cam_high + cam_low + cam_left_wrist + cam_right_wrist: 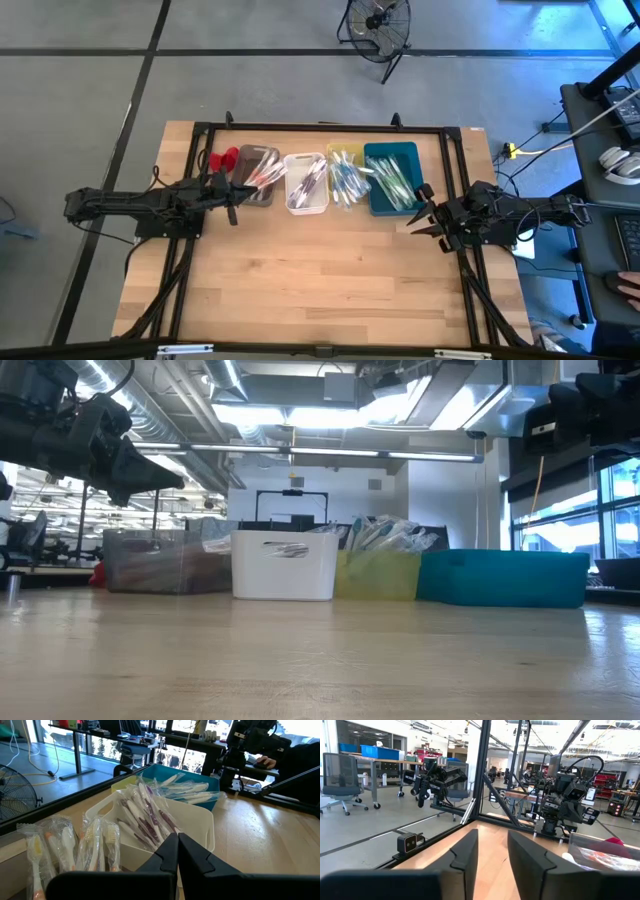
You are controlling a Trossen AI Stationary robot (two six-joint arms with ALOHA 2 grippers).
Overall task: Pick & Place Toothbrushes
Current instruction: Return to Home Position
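Toothbrushes [348, 180], thin pale sticks in clear wrappers, lie piled in a row of bins on the far half of the table: grey [257, 172], white [306, 184], yellow [344, 176] and teal [392, 178]. The left wrist view shows purple-and-white ones [145, 820] in the white bin [197, 827] and orange-tipped ones [65, 847] in the grey bin. My left gripper [236, 200] hovers shut at the grey bin's near side, holding nothing [177, 852]. My right gripper [418, 212] hangs open [492, 855] off the teal bin's near right corner, above the table.
A small red object [225, 160] lies left of the grey bin. A black frame [320, 127] borders the table. The near half of the wooden table [320, 285] is bare. A fan [377, 25] stands on the floor beyond the far edge.
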